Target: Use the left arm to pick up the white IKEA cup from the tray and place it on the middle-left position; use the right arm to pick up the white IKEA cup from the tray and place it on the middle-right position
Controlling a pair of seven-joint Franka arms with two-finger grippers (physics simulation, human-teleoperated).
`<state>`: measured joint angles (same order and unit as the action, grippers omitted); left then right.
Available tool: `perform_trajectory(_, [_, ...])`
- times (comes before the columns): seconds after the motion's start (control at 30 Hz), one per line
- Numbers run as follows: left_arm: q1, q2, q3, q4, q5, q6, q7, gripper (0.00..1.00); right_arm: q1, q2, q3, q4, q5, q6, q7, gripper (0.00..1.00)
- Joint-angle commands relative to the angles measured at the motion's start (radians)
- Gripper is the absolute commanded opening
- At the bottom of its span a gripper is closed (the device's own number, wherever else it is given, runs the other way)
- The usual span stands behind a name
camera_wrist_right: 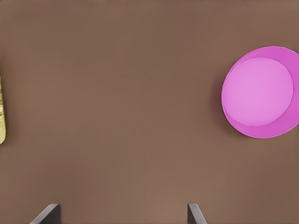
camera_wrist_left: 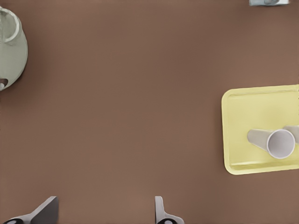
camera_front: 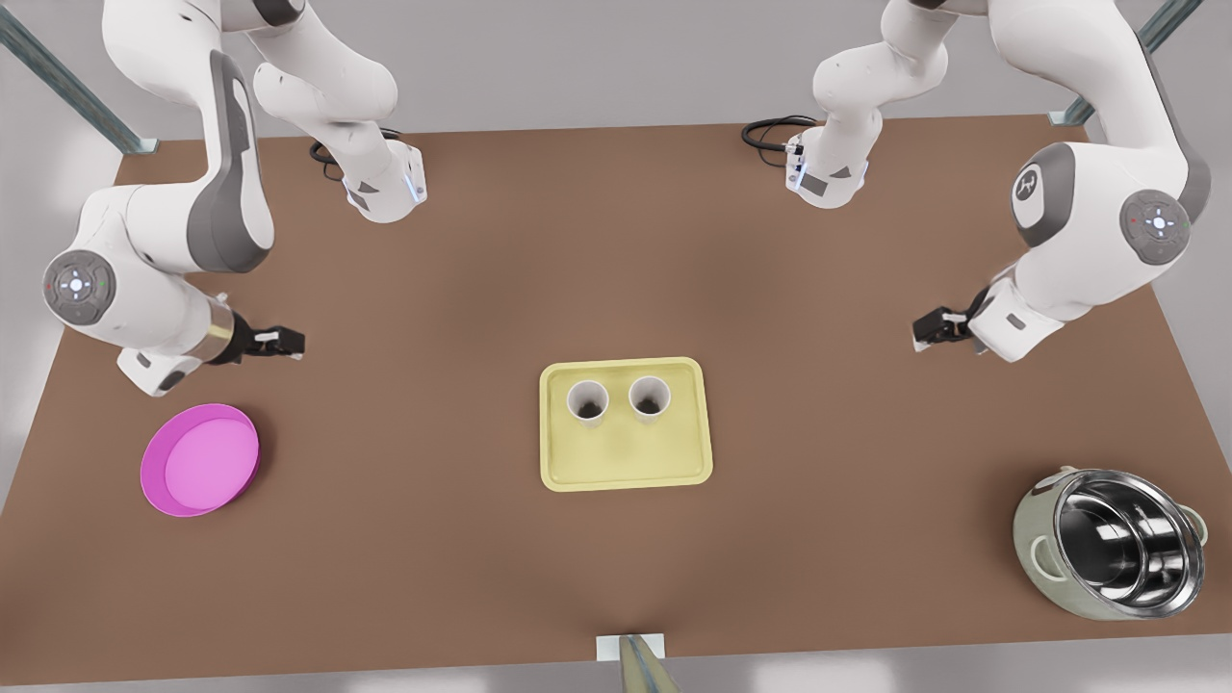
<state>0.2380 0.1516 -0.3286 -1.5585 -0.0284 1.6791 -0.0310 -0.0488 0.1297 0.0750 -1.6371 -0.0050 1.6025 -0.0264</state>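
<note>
Bare brown tabletop (camera_front: 433, 318) lies open between my left gripper (camera_front: 292, 342) and the tray (camera_front: 626, 474), and likewise from my right gripper (camera_front: 921, 332). The two white cups (camera_front: 587, 401) (camera_front: 649, 397) stand just beside each other, leaving a narrow gap. The pink plate (camera_front: 199, 459) and steel pot (camera_front: 1121, 544) sit well aside.

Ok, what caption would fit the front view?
Two white cups stand upright on the yellow tray mid-table; left gripper and right gripper wait open at either side, beyond pink plate and steel pot.
</note>
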Motion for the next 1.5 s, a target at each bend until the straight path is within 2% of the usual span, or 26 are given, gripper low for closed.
perform_trajectory(0.0, [-0.002, -0.004, -0.003, -0.003, 0.002, 0.126, 0.011, 1.00, 0.003, -0.001, 0.000, 0.000, 0.000, 0.093, -0.027, 1.00])
perform_trajectory(0.13, [0.007, 0.000, 0.003, -0.015, 0.008, -0.002, -0.004, 1.00, 0.036, 0.031, 0.012, 0.002, 0.007, 0.096, 0.013, 1.00])
perform_trajectory(0.2, [-0.003, 0.040, 0.000, -0.011, 0.015, 0.042, -0.012, 1.00, 0.174, 0.083, 0.012, 0.000, 0.008, 0.204, 0.065, 1.00])
perform_trajectory(0.27, [-0.143, 0.115, 0.000, -0.002, 0.067, 0.126, -0.170, 1.00, 0.276, 0.154, 0.012, 0.002, 0.007, 0.270, 0.219, 1.00])
perform_trajectory(0.3, [-0.261, 0.166, 0.000, 0.005, 0.105, 0.180, -0.340, 1.00, 0.299, 0.192, 0.012, 0.002, 0.013, 0.339, 0.258, 1.00])
perform_trajectory(0.37, [-0.378, 0.243, 0.000, 0.029, 0.113, 0.231, -0.480, 1.00, 0.313, 0.234, 0.068, 0.005, 0.014, 0.392, 0.324, 1.00])
perform_trajectory(0.4, [-0.404, 0.270, 0.000, 0.029, 0.117, 0.270, -0.529, 1.00, 0.313, 0.257, 0.115, 0.005, 0.011, 0.395, 0.399, 1.00])
perform_trajectory(0.47, [-0.416, 0.322, 0.000, 0.028, 0.116, 0.335, -0.561, 1.00, 0.322, 0.295, 0.149, 0.008, 0.011, 0.407, 0.408, 1.00])
perform_trajectory(0.63, [-0.551, 0.437, 0.000, 0.075, 0.217, 0.439, -0.802, 1.00, 0.448, 0.450, 0.151, 0.151, 0.007, 0.458, 0.600, 1.00])
perform_trajectory(0.77, [-0.598, 0.476, 0.000, 0.075, 0.220, 0.482, -0.819, 1.00, 0.480, 0.544, 0.151, 0.243, 0.003, 0.485, 0.666, 1.00])
perform_trajectory(0.9, [-0.614, 0.491, 0.000, 0.023, 0.226, 0.493, -0.834, 1.00, 0.494, 0.600, 0.151, 0.250, 0.003, 0.586, 0.675, 1.00])
perform_trajectory(1.07, [-0.612, 0.487, 0.002, -0.023, 0.254, 0.495, -0.845, 1.00, 0.529, 0.653, 0.143, 0.270, 0.000, 0.611, 0.675, 1.00])
perform_trajectory(1.33, [-0.609, 0.542, 0.008, -0.022, 0.285, 0.596, -0.865, 1.00, 0.537, 0.694, 0.143, 0.275, 0.000, 0.643, 0.675, 1.00])
perform_trajectory(1.43, [-0.626, 0.548, 0.008, -0.017, 0.309, 0.613, -0.905, 1.00, 0.526, 0.660, 0.143, 0.230, 0.003, 0.629, 0.666, 1.00])
perform_trajectory(1.47, [-0.625, 0.548, 0.008, -0.015, 0.309, 0.619, -0.906, 0.91, 0.526, 0.648, 0.143, 0.212, 0.003, 0.628, 0.665, 1.00])
